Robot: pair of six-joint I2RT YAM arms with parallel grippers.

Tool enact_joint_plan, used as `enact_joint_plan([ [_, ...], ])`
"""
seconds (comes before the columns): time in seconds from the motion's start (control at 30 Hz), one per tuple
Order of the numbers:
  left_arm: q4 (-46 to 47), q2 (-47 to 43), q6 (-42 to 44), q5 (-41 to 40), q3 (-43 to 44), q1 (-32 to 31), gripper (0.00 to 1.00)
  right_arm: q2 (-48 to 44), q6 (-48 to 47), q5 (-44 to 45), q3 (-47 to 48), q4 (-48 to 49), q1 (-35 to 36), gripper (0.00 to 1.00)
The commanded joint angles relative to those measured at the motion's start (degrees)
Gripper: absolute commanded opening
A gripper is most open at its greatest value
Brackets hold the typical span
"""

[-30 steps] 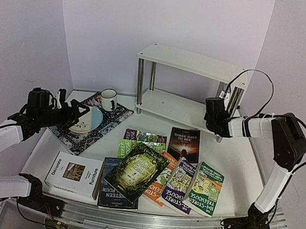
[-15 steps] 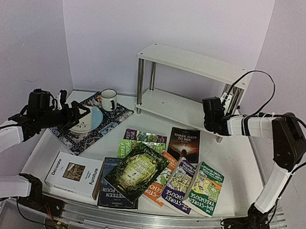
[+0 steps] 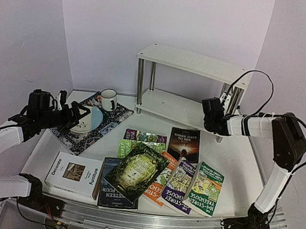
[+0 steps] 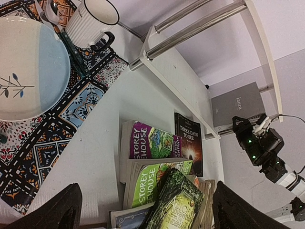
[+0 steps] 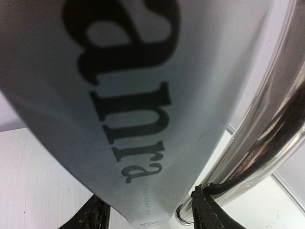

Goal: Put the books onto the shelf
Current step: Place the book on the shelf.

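Several books lie fanned on the table's front half: a white one (image 3: pixel 75 174), a dark-green Alice (image 3: pixel 136 172), a black one (image 3: pixel 184 144), purple (image 3: pixel 145 137) and green (image 3: pixel 206 188) paperbacks. The white two-tier shelf (image 3: pixel 192 61) stands at the back. A grey book (image 4: pixel 237 103) stands upright on its lower board by the right-hand metal leg (image 5: pixel 257 129). My right gripper (image 3: pixel 211 111) is at that book (image 5: pixel 143 95). It is open, the book's lower edge sitting between the fingers (image 5: pixel 212 207) with a gap on the right side. My left gripper (image 3: pixel 75 113) hovers open and empty over the placemat.
A dark patterned placemat (image 3: pixel 101 126) at the back left carries a blue-and-white plate (image 4: pixel 28 71) and a white mug (image 3: pixel 109 99). The shelf's metal legs (image 3: pixel 140 81) stand close to the right gripper. Purple walls close in the table on three sides.
The right gripper's jaws have spread apart around the grey book, and it has shifted slightly left along the lower shelf board. The left arm has hardly moved.
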Motion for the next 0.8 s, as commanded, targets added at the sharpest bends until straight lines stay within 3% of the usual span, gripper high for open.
enact_joint_plan([
  [0.0,2.6,-1.0,1.13,0.88,-0.27,-0.16,0.97,-2.91,0.49,-0.12,0.46,-1.02,0.29,0.63],
  [0.2,2.57,-0.89,1.67,1.08,-0.4,-0.15,0.98,-4.42,1.45,-1.81,-0.4,-2.39,1.12,0.71],
  [0.5,0.35,-1.0,2.15,-1.62,-0.09,-0.16,1.0,-9.54,3.52,-2.84,-5.77,-3.32,2.76,0.93],
  [0.77,-1.29,-1.98,2.34,-2.54,0.92,-0.15,1.0,-13.46,5.2,-5.42,-7.55,-7.02,3.71,0.95],
])
